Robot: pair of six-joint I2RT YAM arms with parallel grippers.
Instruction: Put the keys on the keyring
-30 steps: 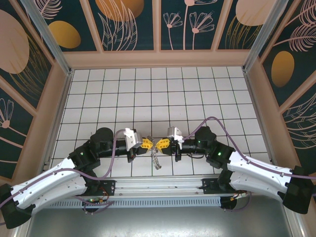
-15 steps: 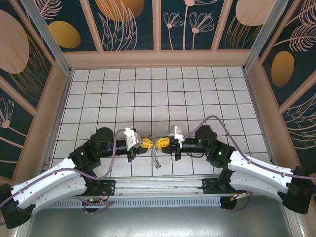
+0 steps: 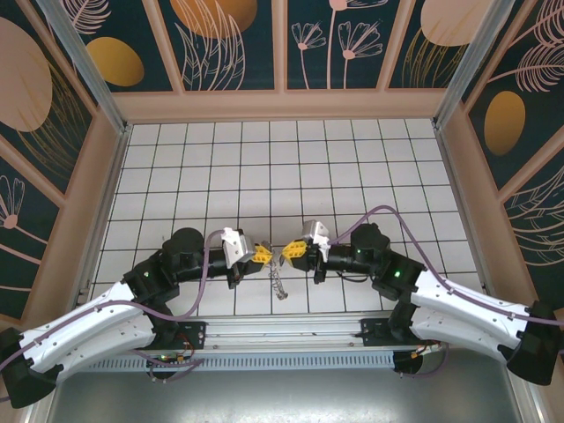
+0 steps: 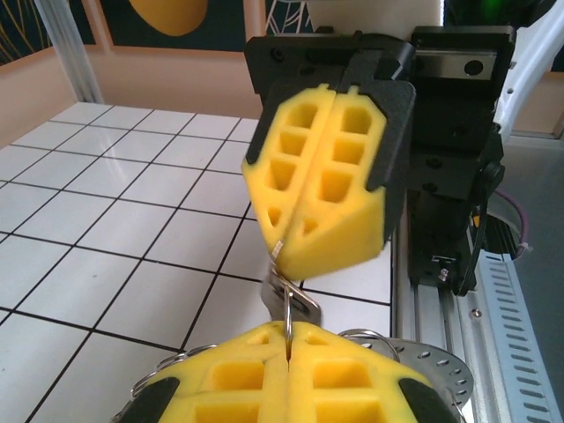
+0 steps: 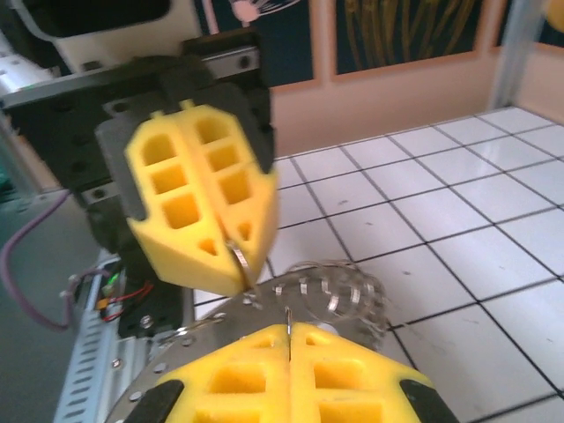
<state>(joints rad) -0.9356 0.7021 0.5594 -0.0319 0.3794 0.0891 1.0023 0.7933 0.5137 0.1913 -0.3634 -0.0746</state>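
Evidently, the keyring (image 3: 278, 282) is held up off the tiled table (image 3: 264, 159) so that its fringe of loops hangs free. The left gripper (image 3: 262, 255) is clenched on its rim just above it, while the right gripper (image 3: 289, 256), likewise clenched, pinches thin metal that cannot be told as ring or keys. Little room is left above the keyring between the yellow fingers (image 4: 361, 225), and the metal rail (image 3: 291, 330) lies near it.
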